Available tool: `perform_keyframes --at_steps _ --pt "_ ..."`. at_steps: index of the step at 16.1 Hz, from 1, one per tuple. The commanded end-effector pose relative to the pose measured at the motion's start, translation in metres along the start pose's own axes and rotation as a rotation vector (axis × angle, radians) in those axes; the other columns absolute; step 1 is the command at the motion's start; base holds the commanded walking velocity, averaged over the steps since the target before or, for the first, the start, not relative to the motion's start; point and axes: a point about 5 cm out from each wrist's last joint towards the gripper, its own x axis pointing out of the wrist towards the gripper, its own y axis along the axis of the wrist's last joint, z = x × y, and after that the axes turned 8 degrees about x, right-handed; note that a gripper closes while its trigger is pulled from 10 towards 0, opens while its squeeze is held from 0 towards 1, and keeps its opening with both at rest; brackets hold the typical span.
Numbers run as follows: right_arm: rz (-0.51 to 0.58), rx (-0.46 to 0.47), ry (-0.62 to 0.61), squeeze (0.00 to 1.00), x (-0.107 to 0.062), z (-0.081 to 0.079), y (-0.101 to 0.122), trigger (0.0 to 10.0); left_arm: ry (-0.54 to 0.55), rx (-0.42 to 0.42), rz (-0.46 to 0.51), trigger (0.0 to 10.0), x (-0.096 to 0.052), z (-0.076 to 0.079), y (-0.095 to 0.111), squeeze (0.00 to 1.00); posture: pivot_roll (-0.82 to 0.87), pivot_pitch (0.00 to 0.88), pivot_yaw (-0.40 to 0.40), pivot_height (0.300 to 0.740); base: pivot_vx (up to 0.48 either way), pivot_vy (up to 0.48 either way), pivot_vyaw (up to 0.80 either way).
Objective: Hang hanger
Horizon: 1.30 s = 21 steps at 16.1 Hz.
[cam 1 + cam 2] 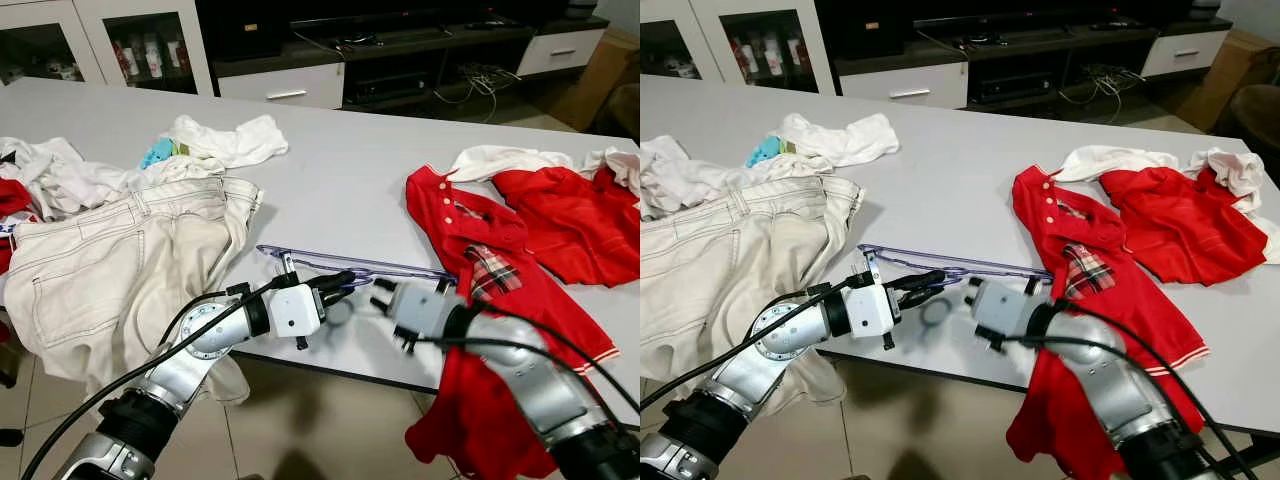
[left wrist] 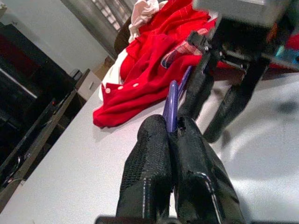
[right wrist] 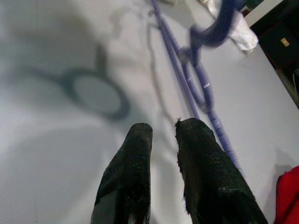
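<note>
Hanger (image 1: 352,266) pinched in left tool (image 1: 347,280)

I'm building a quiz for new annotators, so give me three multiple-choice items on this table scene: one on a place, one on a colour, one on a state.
1. Where is the thin purple plastic hanger?
A. Between the beige trousers and the red polo shirt
B. On top of the trousers
C. On the floor

2. What colour is the collar lining of the red polo shirt?
A. Plain blue
B. Red and dark plaid
C. Yellow

3. What is the left gripper doing?
A. Hanging idle
B. Open above the trousers
C. Shut on the hanger

Answers:
1 A, the hanger stretches above bare table between the two garments.
2 B, checks show inside the collar.
3 C, the left wrist view shows the fingers pinched on the purple plastic; the right gripper hovers close by.
</note>
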Motion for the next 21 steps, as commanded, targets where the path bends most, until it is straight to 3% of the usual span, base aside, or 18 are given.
perform_keyframes --at_steps 1,5,6,7,11,13,15,16,17,21 --pt "0.007 -0.044 -0.015 0.0 0.004 0.005 0.005 10.0 -0.012 0.015 0.017 10.0 0.001 -0.001 0.004 0.0 -0.09 0.0 0.03 0.74 0.0 0.0 0.0" --pt "-0.031 -0.064 -0.072 0.0 0.01 0.012 0.0 10.0 -0.013 0.02 0.022 10.0 0.001 -0.001 0.005 0.0 -0.08 0.0 0.028 0.74 0.0 0.0 0.0" --pt "-0.018 -0.045 -0.081 0.11 0.009 0.014 0.001 10.0 -0.014 0.019 0.02 10.0 0.0 0.0 0.005 0.0 -0.08 0.0 0.028 0.74 0.0 0.0 0.0" --pt "-0.011 -0.033 -0.083 1.0 0.005 0.016 0.0 10.0 -0.017 0.016 0.013 10.0 -0.002 0.002 0.004 0.0 -0.08 0.0 0.029 0.74 0.0 0.0 0.0" --pt "-0.018 -0.023 0.0 1.0 -0.01 0.008 -0.001 10.0 -0.021 0.02 0.01 10.0 -0.003 0.001 0.003 0.0 -0.09 0.0 0.041 0.74 0.0 0.0 0.0" --pt "-0.005 -0.001 -0.009 0.97 -0.019 0.012 0.001 10.0 -0.026 0.027 0.009 10.0 -0.003 0.0 0.003 0.0 -0.09 0.0 0.046 0.74 0.0 0.0 0.0" --pt "0.011 0.02 -0.038 0.32 -0.026 0.018 0.002 10.0 -0.032 0.032 0.01 10.0 -0.003 -0.001 0.002 0.0 -0.1 0.0 0.056 0.74 0.0 0.0 0.0" --pt "0.016 0.019 -0.042 0.09 -0.028 0.019 0.003 10.0 -0.035 0.034 0.011 10.0 -0.003 -0.001 0.002 0.0 -0.1 0.0 0.059 0.74 0.0 0.0 0.0" --pt "0.002 0.003 -0.076 0.0 -0.026 0.023 0.001 10.0 -0.038 0.036 0.014 10.0 -0.002 -0.002 0.003 0.0 -0.1 0.0 0.059 0.74 0.0 0.0 0.0" --pt "-0.025 -0.06 -0.071 0.0 -0.01 0.017 -0.002 10.0 -0.037 0.042 0.021 10.0 0.0 -0.003 0.005 0.0 -0.09 0.0 0.053 0.74 0.0 0.0 0.0"
